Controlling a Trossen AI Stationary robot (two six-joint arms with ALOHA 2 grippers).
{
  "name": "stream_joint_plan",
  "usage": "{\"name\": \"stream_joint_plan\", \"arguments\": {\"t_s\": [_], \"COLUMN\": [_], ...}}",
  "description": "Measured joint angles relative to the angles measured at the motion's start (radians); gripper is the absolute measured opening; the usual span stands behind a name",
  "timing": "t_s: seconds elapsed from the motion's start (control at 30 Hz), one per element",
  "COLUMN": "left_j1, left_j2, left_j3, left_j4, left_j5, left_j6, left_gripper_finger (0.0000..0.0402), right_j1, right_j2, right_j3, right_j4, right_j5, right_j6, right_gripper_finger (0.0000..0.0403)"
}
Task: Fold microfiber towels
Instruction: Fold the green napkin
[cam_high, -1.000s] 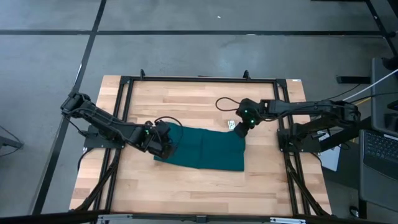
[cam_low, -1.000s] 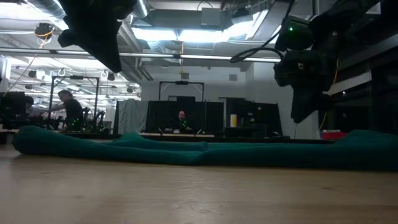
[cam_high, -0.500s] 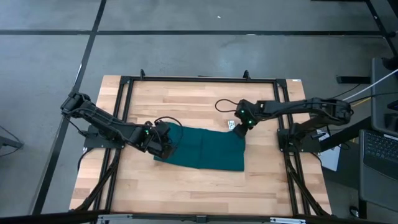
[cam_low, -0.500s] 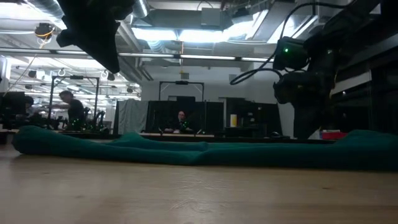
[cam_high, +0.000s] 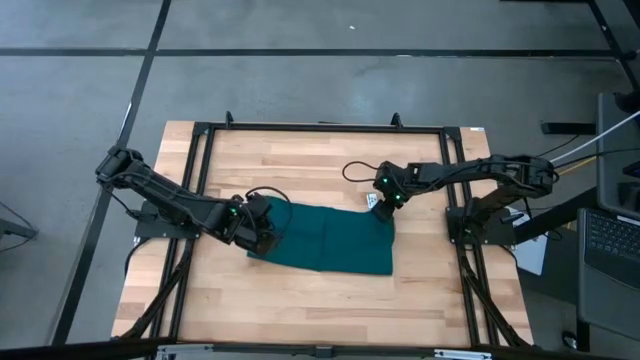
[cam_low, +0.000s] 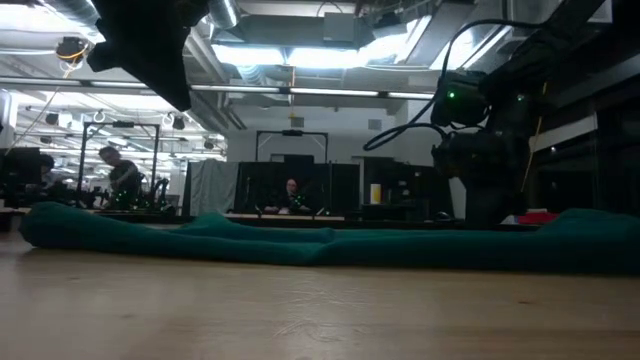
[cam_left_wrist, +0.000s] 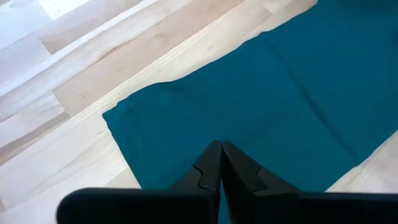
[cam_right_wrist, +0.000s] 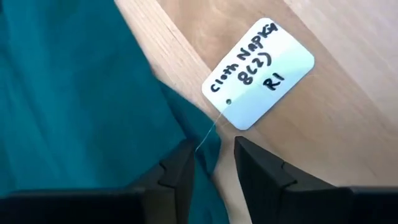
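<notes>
The dark teal towel (cam_high: 330, 238) lies flat on the wooden table, long side running left to right; it also shows in the low view (cam_low: 300, 245). Its white handwritten tag (cam_right_wrist: 258, 73) lies on the wood by a thin thread at the towel's far right corner (cam_right_wrist: 208, 140). My right gripper (cam_right_wrist: 214, 163) is open and low at that corner, one finger on each side of it; it also shows in the high view (cam_high: 384, 205). My left gripper (cam_left_wrist: 219, 149) is shut, hovering above the towel's left end (cam_high: 268, 230). My right gripper comes at the towel's far right corner (cam_right_wrist: 210, 149) from above, slanting, with a finger (cam_right_wrist: 180, 165) over the cloth and the other over the wood. I cannot tell whether the fingers touch the cloth.
Black frame rails (cam_high: 320, 128) run around the table, and a cable loop (cam_high: 358, 168) sticks out from my right gripper. Bare wood (cam_high: 300, 300) lies toward the near edge. People (cam_low: 120, 175) are in the room far behind.
My right gripper has come down from well above the table to the towel's far right corner, shifting slightly toward the table's left. The towel has stayed where it was.
</notes>
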Motion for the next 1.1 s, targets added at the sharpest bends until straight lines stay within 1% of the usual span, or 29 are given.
{"name": "stream_joint_plan", "arguments": {"t_s": [0.1,0.23,0.3,0.43,0.63,0.77,0.87,1.1], "left_j1": [0.000,0.000,0.000,0.002,0.001,-0.003,0.001,0.065], "left_j2": [-0.005,-0.009,-0.009,0.004,0.008,0.008,0.008,0.008], "left_j3": [0.000,0.000,0.000,-0.001,-0.057,-0.117,-0.163,-0.255], "left_j4": [-0.003,-0.008,-0.013,-0.052,-0.029,0.051,0.154,0.265], "left_j5": [-0.001,-0.001,0.000,0.021,0.077,0.123,0.142,0.186], "left_j6": [0.001,0.000,-0.003,-0.024,-0.095,-0.110,-0.111,-0.087], "left_gripper_finger": [0.0007,0.0003,0.0002,0.0005,0.0003,0.0002,0.0002,0.0002], "right_j1": [-0.002,-0.002,-0.002,-0.002,-0.002,-0.002,-0.002,-0.002], "right_j2": [0.000,0.000,0.000,0.000,0.000,-0.002,-0.006,-0.033], "right_j3": [0.000,0.000,0.000,0.000,0.000,0.003,0.003,0.000], "right_j4": [0.000,0.001,0.002,0.001,-0.038,-0.068,-0.069,-0.083], "right_j5": [0.006,-0.002,-0.013,-0.006,0.029,0.051,0.052,0.070], "right_j6": [-0.013,-0.021,-0.030,-0.018,-0.013,-0.014,-0.009,0.017], "right_gripper_finger": [0.0083,0.0021,0.0008,0.0006,0.0002,0.0002,0.0001,0.0001]}}
